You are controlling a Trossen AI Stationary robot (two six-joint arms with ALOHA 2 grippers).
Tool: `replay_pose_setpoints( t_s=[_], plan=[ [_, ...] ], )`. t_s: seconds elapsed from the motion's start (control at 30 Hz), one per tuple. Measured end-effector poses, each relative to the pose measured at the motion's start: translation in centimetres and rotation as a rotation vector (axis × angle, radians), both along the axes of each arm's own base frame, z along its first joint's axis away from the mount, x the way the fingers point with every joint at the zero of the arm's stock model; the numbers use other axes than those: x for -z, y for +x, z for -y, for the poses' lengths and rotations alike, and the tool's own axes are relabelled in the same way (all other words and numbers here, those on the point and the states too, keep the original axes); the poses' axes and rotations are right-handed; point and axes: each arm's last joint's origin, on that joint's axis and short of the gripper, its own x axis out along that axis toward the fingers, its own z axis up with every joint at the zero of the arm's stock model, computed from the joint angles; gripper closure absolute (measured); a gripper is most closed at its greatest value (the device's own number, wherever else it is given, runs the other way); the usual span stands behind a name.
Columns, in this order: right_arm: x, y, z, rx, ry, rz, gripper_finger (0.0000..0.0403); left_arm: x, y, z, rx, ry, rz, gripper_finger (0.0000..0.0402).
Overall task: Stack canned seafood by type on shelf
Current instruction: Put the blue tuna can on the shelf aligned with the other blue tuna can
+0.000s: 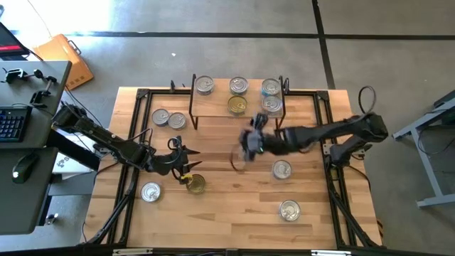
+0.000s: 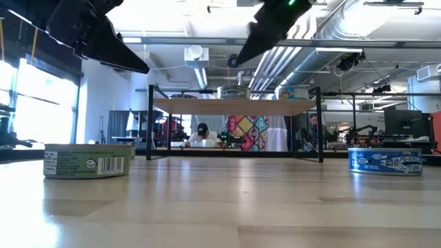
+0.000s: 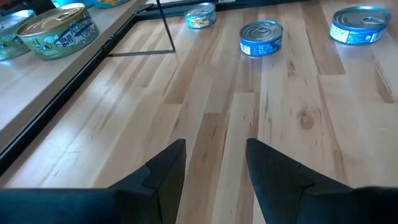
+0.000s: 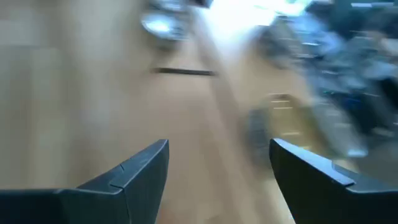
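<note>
The shelf (image 1: 213, 107) stands at the table's far middle. Several tins of canned seafood rest on its top, silver-lidded ones (image 1: 204, 85) and a gold-lidded one (image 1: 237, 105). More tins stand on the table: two at the far left (image 1: 168, 119), one silver (image 1: 150, 191) and one gold (image 1: 195, 183) at the near left, and three at the right (image 1: 282, 169) (image 1: 289, 210). My left gripper (image 1: 190, 160) (image 3: 214, 162) hovers open over the left of the table, just beyond the gold tin, nothing between its fingers. My right gripper (image 1: 243, 151) (image 4: 217, 168) is open and empty in the air, on the near side of the shelf.
Black metal rails (image 1: 135, 142) run along the table's left and right sides. Bare wood lies between the two grippers and toward the near edge. In the low view a green-labelled tin (image 2: 87, 160) and a blue-labelled one (image 2: 384, 160) stand on the table nearer than the shelf (image 2: 234, 105).
</note>
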Motion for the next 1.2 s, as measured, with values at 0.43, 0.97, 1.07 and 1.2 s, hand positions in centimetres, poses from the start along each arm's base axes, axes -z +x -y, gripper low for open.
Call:
replay_pose_setpoints(
  t_s=[0.43,0.97,1.07,1.2],
  plan=[
    [5.5,-10.2,-11.1,-0.003,0.592,-0.566,0.0156,-0.5,0.4,0.2,0.012,-0.004,0.057,0.0241],
    [14.0,-12.6,-8.7,-0.002,0.331,-0.409,0.0318,2.4,4.2,2.1,0.323,0.243,0.052,0.0241],
    [13.9,-11.8,-8.4,-0.062,0.296,-0.382,0.0367,3.3,5.0,2.4,0.343,0.294,0.070,0.0241],
    [13.7,-10.0,-8.3,-0.198,0.293,-0.318,0.0395,3.8,5.7,2.7,0.366,0.373,0.099,0.0241]
  ],
)
